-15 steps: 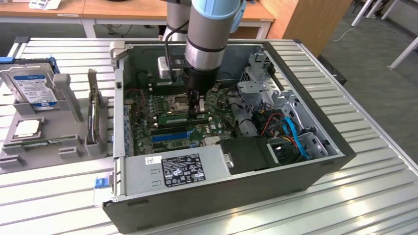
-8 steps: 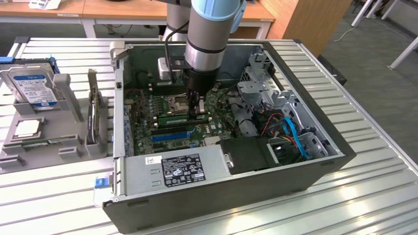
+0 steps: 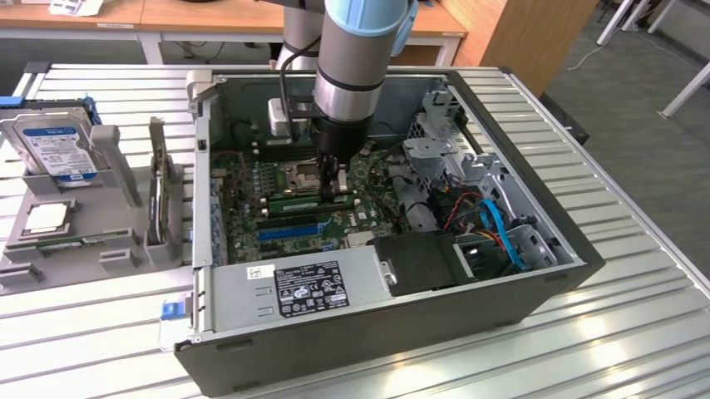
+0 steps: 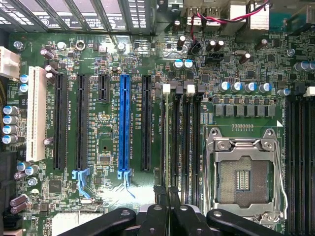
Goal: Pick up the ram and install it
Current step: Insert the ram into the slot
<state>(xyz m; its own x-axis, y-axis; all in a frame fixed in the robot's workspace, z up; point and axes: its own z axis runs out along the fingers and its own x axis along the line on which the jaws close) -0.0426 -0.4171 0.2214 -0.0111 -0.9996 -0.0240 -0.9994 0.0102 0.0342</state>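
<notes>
Gripper point(image 3: 335, 196) at centre of ext. view, fingers almost closed on ram point(image 3: 298, 202); keep it upright, push straight down evenly

The grey robot arm point(image 3: 352, 50) is cut off by the exterior view's top edge, the black end effector point(image 4: 167, 192) by the wrist picture's edge. Print on the black-and-white power-supply label point(image 3: 311, 287) is unreadably small.

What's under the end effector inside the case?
The ram, on edge over the motherboard, beside the empty CPU socket. The end effector covers part of it, so whether it is seated can't be seen.
</notes>
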